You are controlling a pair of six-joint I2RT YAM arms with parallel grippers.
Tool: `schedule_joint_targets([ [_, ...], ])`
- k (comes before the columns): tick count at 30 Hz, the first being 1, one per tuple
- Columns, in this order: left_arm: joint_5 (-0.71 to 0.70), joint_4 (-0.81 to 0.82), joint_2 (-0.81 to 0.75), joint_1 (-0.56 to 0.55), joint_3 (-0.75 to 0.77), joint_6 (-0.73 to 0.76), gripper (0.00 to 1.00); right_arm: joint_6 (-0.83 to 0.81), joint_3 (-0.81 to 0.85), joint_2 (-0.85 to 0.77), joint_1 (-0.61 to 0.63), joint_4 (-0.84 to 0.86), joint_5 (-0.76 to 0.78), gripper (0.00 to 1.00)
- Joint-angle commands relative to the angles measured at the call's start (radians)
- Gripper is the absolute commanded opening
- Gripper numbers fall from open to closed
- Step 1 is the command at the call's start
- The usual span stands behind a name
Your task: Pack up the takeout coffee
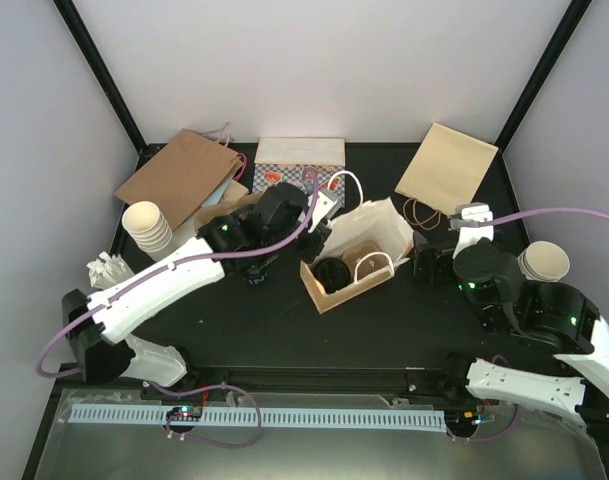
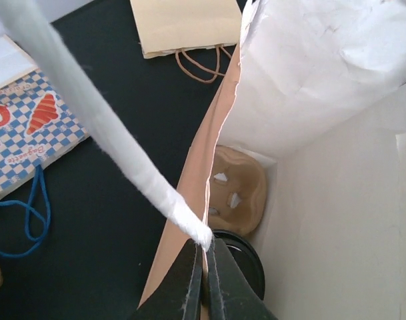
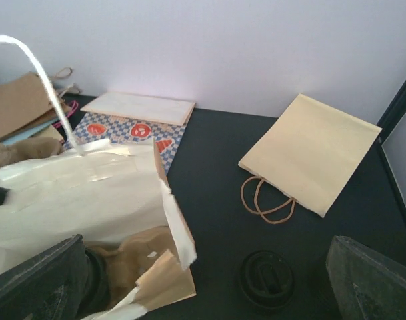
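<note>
An open paper bag (image 1: pixel 369 235), brown outside and white inside, stands mid-table with a cardboard tray (image 2: pixel 237 190) at its bottom. One black takeout coffee (image 2: pixel 248 255) sits in the tray's near hollow, also visible from above (image 1: pixel 334 272). My left gripper (image 2: pixel 204 248) is shut on the bag's rim (image 2: pixel 219 143) where the white handle (image 2: pixel 89 113) attaches. A second takeout coffee (image 3: pixel 266 279) stands on the table to the right of the bag. My right gripper (image 3: pixel 208 267) hovers over it, wide open, holding nothing.
A tan bag (image 1: pixel 446 168) lies flat at the back right. A brown bag (image 1: pixel 179 175) and a checkered bag (image 1: pixel 299 165) lie at the back left. Stacked white paper cups (image 1: pixel 147 228) stand at the left, more (image 1: pixel 544 262) at the right. Crumpled paper (image 1: pixel 106 270) lies at the left.
</note>
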Motion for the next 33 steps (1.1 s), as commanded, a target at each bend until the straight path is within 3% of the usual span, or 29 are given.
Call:
schedule_joint_targets([
  [1,0.198,0.057,0.086,0.091,0.091,-0.015,0.02,0.006,0.038,-0.016,-0.004,0.021,0.052,1.00],
  [4,0.260,0.070,0.164,0.144,0.144,-0.023,0.02,0.005,0.044,-0.011,-0.004,0.015,0.053,1.00],
  [16,0.259,0.016,0.358,0.287,0.369,0.027,0.02,0.005,0.049,-0.026,-0.004,0.008,0.046,1.00],
  [33,0.265,-0.065,0.362,0.404,0.387,0.063,0.02,-0.008,0.002,-0.009,-0.004,0.033,0.016,1.00],
])
